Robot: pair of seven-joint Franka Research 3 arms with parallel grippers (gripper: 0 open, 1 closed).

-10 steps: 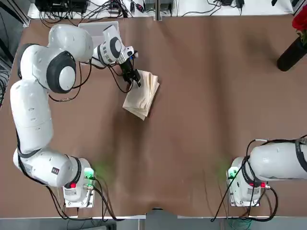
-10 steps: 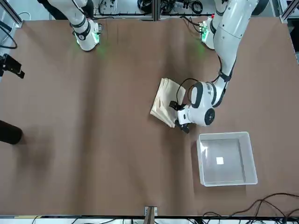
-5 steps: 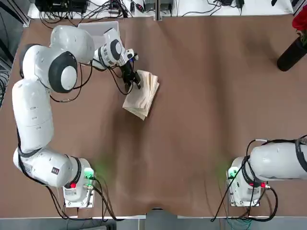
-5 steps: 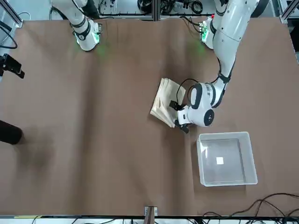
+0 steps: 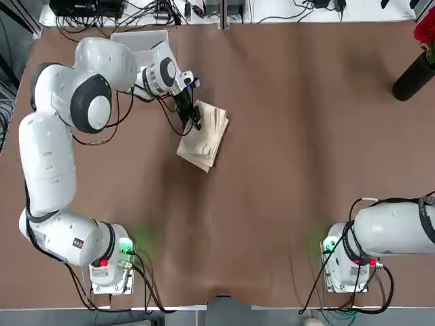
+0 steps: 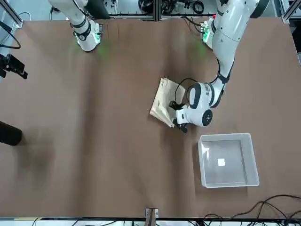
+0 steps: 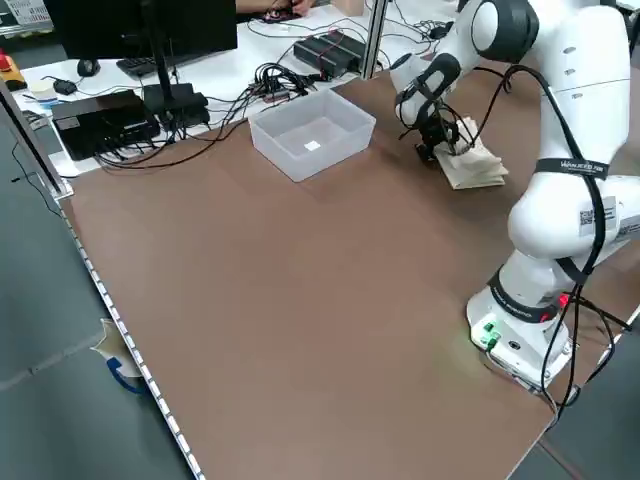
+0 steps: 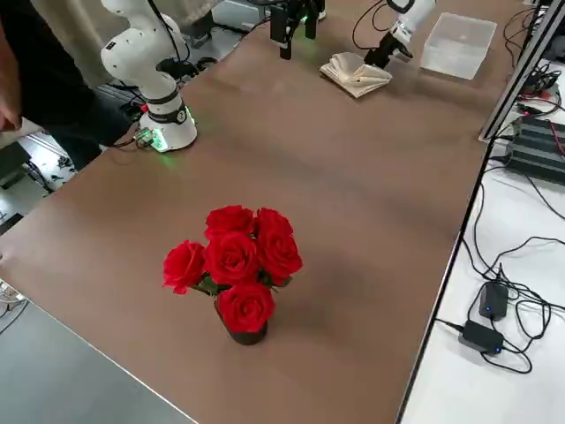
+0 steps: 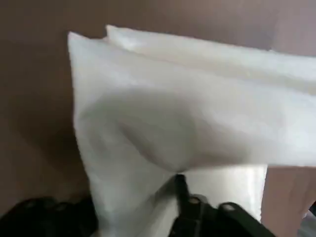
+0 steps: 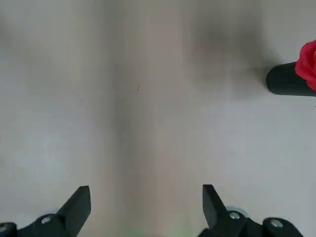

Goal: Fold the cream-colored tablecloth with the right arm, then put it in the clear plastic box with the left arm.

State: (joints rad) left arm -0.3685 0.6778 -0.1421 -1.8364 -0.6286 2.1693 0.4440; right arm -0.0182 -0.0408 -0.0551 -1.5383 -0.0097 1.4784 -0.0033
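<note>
On the brown desk [image 5: 285, 136], the left gripper [image 5: 192, 119] clamps the folded tablecloth [image 5: 206, 137]; no writing legible.

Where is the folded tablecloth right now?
In the top view the folded tablecloth lies on the table's far left part, with the left gripper at its near-box edge and the clear plastic box beyond the arm.

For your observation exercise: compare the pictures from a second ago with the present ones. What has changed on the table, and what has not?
The left gripper has pushed onto the near edge of the folded tablecloth, and its jaws have narrowed around that edge; the cloth has shifted slightly but still lies on the table. The clear plastic box stays put, still with no cloth in it. The right gripper stays parked, jaws open.
</note>
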